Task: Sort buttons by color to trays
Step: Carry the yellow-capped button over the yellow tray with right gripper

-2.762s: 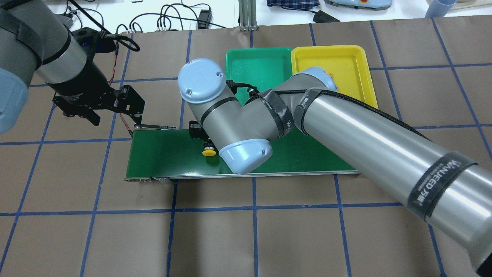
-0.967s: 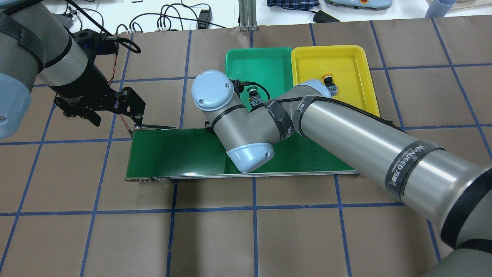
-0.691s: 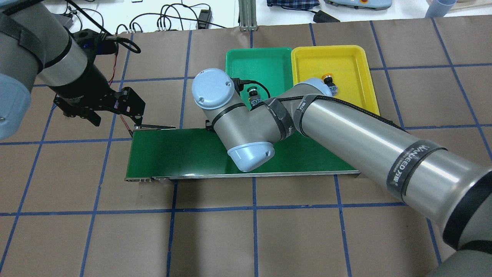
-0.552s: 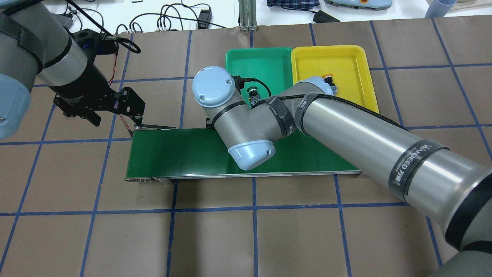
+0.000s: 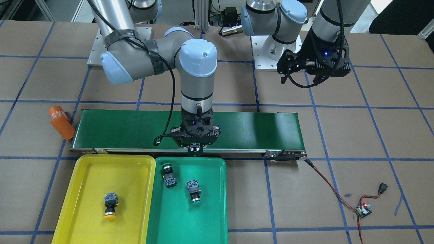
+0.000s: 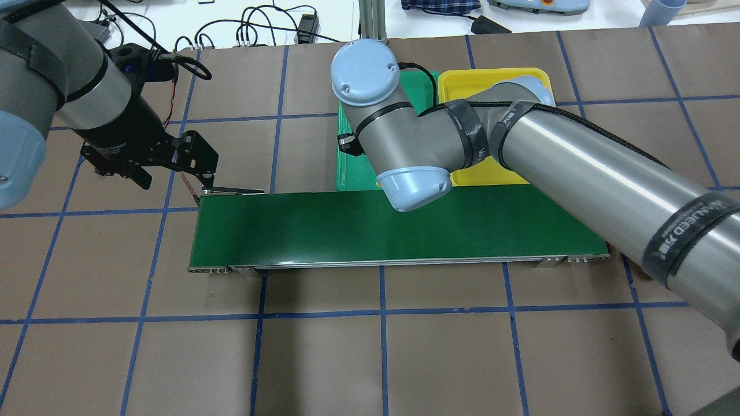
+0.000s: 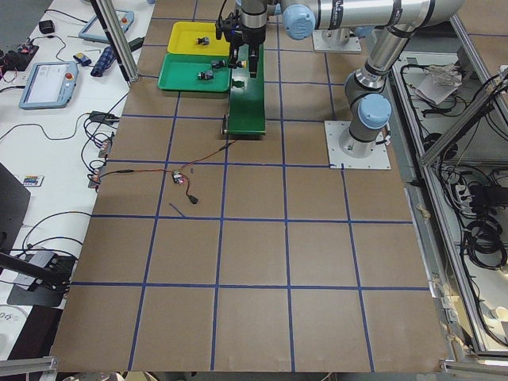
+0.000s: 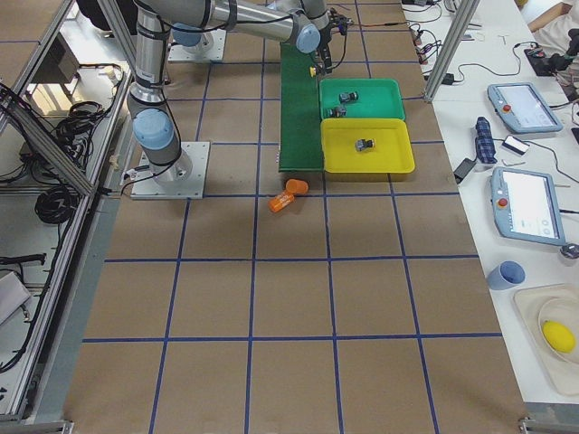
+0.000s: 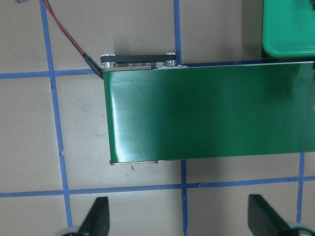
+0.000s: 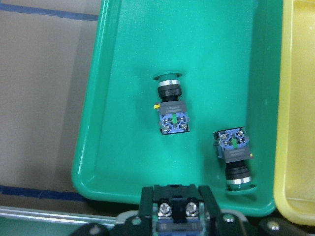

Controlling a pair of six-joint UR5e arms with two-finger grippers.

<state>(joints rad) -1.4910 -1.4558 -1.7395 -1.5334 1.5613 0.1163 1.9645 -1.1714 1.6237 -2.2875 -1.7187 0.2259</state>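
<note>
Above the brown-papered table (image 5: 339, 135), I am seeing the right gripper (image 5: 195, 151) clamping a button (image 10: 179, 211) over the green tray's (image 10: 123, 73) edge, the left gripper (image 9: 177, 209) hanging with fingers (image 9: 98, 219) apart.

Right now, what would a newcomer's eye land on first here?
The yellow tray beside the green tray: one yellow button in the first, two green buttons in the second. Then the right gripper, shut on a fourth button, over the edge of the conveyor beside the green tray.
</note>
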